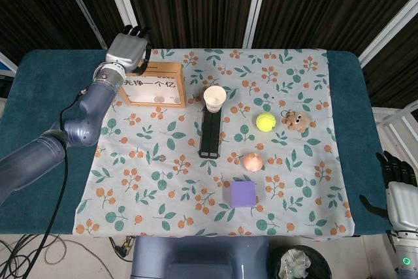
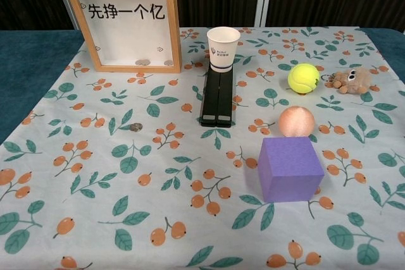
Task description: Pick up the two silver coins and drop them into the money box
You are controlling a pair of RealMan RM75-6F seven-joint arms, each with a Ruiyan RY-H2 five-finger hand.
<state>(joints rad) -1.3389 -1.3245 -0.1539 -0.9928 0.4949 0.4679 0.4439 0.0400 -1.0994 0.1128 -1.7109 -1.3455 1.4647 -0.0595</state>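
Hovering over the far left corner of the money box [image 1: 153, 83]: left hand [image 1: 126, 49], fingers pointing away, contents impossible to tell. Lying on the floral cloth [image 1: 294, 181]: 1 silver coin [image 1: 162, 158]. Standing on the far end of the black case [image 1: 209, 134]: paper cup [image 1: 214, 98]. Resting at the lower right edge: right hand [image 1: 396, 191].

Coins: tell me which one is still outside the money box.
The lone coin on the cloth, left of the black block; the others lie inside the money box.
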